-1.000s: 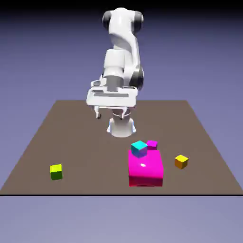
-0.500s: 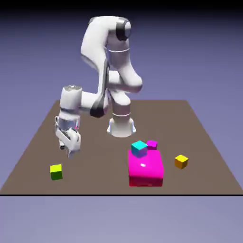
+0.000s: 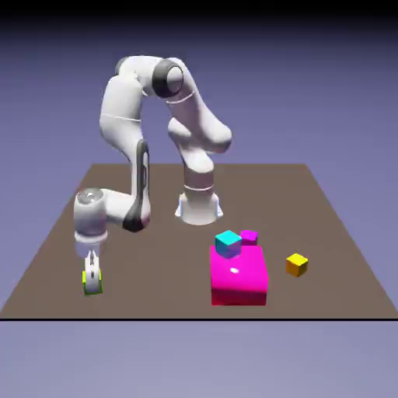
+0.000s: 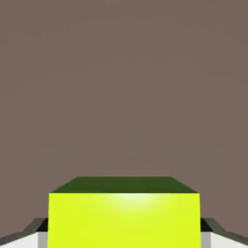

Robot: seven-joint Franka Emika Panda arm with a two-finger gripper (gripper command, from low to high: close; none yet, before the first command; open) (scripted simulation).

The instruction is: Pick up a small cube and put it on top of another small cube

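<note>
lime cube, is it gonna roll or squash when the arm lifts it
The small lime cube probably won't roll: its faces are flat and the pincer has a fingertip against each side. It looks rigid, its edges straight between them, so squashing seems unlikely.

The big magenta block (image 3: pixel 239 276) stands on the brown table (image 3: pixel 175 272). On top of it, at its far edge, appears the cyan cube (image 3: pixel 228 244). Behind the block peeks a small magenta cube (image 3: pixel 249 238). The orange-yellow cube (image 3: pixel 297 264) sits near the block, toward the exterior view's right. Well apart from the block, toward the exterior view's left, the gripper (image 3: pixel 92 284) points down over the lime cube (image 3: pixel 87 288), largely covering it.
</note>
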